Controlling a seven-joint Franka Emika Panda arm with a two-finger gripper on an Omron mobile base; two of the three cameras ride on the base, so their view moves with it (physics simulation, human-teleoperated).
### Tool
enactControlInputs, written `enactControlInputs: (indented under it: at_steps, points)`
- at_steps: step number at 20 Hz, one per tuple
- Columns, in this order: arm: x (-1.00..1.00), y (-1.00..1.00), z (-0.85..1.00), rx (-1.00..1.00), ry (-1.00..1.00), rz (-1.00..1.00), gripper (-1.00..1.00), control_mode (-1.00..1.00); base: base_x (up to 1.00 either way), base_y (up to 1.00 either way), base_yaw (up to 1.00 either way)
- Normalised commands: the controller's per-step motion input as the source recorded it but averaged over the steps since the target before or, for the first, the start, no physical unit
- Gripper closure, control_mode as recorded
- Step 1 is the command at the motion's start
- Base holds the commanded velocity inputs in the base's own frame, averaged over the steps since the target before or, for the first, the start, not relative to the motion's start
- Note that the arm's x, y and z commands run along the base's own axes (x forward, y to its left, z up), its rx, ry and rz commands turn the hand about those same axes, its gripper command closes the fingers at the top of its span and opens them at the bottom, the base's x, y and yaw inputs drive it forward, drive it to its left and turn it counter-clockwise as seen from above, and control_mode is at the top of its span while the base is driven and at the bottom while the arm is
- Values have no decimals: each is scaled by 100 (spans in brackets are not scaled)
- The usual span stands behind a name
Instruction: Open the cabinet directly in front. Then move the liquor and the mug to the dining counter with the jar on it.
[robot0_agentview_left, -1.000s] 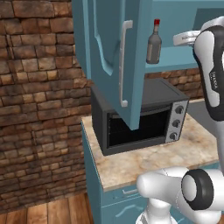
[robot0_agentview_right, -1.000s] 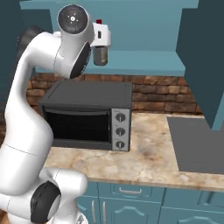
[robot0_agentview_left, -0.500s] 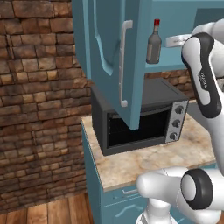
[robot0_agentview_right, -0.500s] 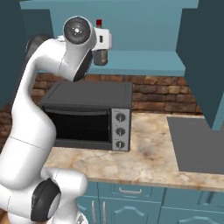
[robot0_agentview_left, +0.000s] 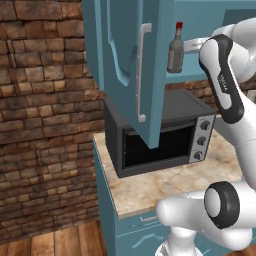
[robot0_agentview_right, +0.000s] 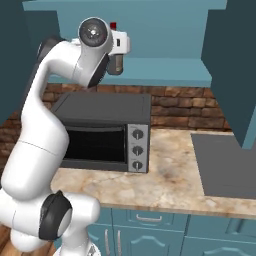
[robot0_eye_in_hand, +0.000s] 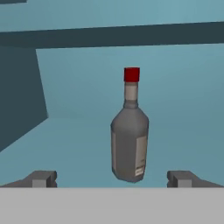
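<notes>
The teal cabinet stands open, its left door swung out with a silver bar handle and its right door swung out too. On the cabinet shelf stands the liquor, a grey-brown bottle with a red cap, upright; it also shows as the liquor and, half behind my hand, the liquor. My gripper is open, level with the bottle's upper body and just short of it, one fingertip on each side and apart from the glass. The mug, jar and dining counter are out of view.
A black toaster oven sits on the marbled counter right under the shelf. A dark cooktop lies to the right. A brick wall stands at the left. Teal drawers run below the counter.
My arm has reached further in toward the shelf, bringing the hand closer to the liquor. The jaws have stayed open and the bottle has not moved.
</notes>
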Motion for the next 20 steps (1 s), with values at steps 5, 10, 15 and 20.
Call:
enactControlInputs:
  at_steps: [5,10,15,20]
  points:
    - [33,0,0,0,0,0,-100,-100,0,0,0]
    - [37,0,0,0,0,0,-100,-100,0,0,0]
    - [40,0,0,0,0,0,-100,-100,0,0,0]
    - [34,0,0,0,0,0,-100,-100,0,0,0]
